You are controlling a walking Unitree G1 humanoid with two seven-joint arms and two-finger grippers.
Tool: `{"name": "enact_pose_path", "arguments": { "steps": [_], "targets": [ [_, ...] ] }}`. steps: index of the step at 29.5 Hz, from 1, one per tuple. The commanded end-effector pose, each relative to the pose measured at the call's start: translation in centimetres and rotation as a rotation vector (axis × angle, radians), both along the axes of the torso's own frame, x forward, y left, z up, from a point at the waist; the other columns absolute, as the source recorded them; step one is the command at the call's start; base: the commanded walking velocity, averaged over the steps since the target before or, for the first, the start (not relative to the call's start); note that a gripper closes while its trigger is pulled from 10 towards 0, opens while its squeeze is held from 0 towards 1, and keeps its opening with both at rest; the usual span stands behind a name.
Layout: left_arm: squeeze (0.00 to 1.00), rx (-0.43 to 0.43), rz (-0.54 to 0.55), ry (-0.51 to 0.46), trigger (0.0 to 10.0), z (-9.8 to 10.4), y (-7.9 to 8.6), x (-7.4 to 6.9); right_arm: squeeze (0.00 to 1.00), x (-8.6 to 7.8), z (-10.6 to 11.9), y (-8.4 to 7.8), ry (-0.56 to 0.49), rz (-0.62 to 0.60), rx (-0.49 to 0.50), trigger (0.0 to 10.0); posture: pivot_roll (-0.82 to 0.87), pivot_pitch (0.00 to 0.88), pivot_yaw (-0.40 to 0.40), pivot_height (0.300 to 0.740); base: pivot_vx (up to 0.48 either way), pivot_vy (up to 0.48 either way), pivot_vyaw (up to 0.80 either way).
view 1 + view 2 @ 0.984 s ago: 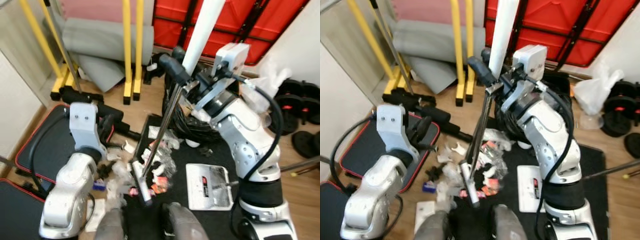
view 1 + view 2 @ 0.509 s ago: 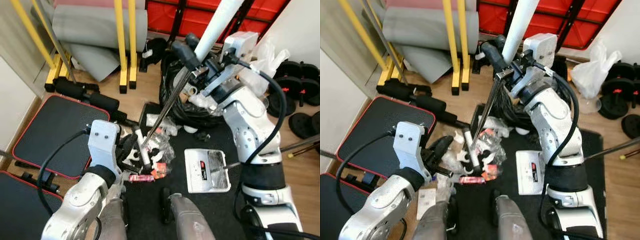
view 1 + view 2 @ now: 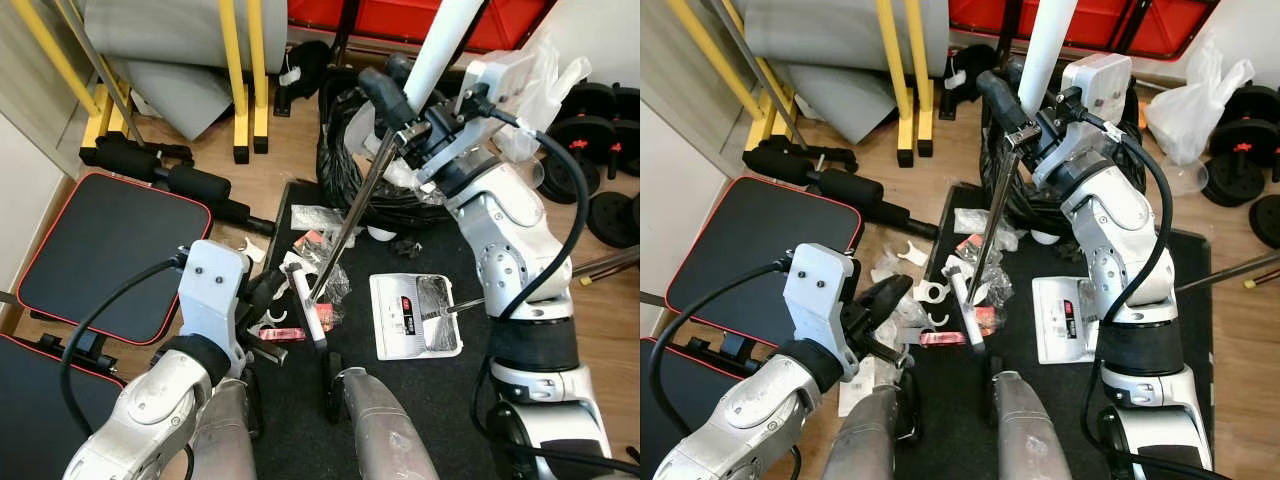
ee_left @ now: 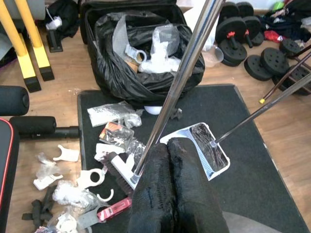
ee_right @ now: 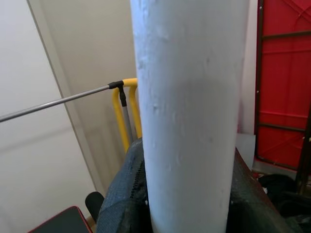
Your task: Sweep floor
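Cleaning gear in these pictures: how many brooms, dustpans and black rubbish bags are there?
broom: 1
dustpan: 1
black rubbish bag: 1
Total: 3

Two black fingers (image 4: 167, 189) pressed together point at a black floor mat (image 4: 243, 145). A metal broom handle (image 4: 180, 82) slants down to a brush head (image 4: 124, 172) beside scattered litter (image 4: 114, 133). A white dustpan (image 4: 201, 153) lies on the mat.

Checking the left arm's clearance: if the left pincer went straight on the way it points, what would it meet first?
Probably the broom's metal handle, which crosses just ahead of the left pincer; beyond it lies the white dustpan on the black mat. Depth is uncertain.
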State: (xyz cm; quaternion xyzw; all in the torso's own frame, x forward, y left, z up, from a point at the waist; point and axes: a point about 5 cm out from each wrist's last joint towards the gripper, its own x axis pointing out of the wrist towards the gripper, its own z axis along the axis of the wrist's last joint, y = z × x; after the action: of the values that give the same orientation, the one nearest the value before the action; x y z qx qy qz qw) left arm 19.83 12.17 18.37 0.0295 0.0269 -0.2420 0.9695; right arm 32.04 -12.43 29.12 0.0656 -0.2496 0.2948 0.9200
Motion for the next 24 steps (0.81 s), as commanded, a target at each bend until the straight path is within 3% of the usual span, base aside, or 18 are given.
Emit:
{"name": "enact_pose_path", "arguments": {
  "steps": [1,13,24],
  "targets": [
    [0.0,0.004,-0.137,0.035,10.0,-0.3,-0.7,-0.9,0.0,-0.6,0.2,-0.2,-0.042,0.007,0.028,10.0,-0.1,0.484,-0.122,0.74,0.0,0.0,0.0],
    [0.0,0.017,-0.145,0.05,10.0,-0.3,-0.4,-1.2,0.0,0.3,-1.2,-0.3,-0.016,-0.006,0.079,10.0,-0.07,0.485,-0.101,0.74,0.0,0.0,0.0],
    [0.0,0.028,-0.148,0.051,10.0,-0.2,-0.1,-1.2,0.0,0.9,-3.6,-0.9,0.028,-0.059,0.022,10.0,-0.06,0.478,-0.085,0.74,0.0,0.0,0.0]
  ]
}}
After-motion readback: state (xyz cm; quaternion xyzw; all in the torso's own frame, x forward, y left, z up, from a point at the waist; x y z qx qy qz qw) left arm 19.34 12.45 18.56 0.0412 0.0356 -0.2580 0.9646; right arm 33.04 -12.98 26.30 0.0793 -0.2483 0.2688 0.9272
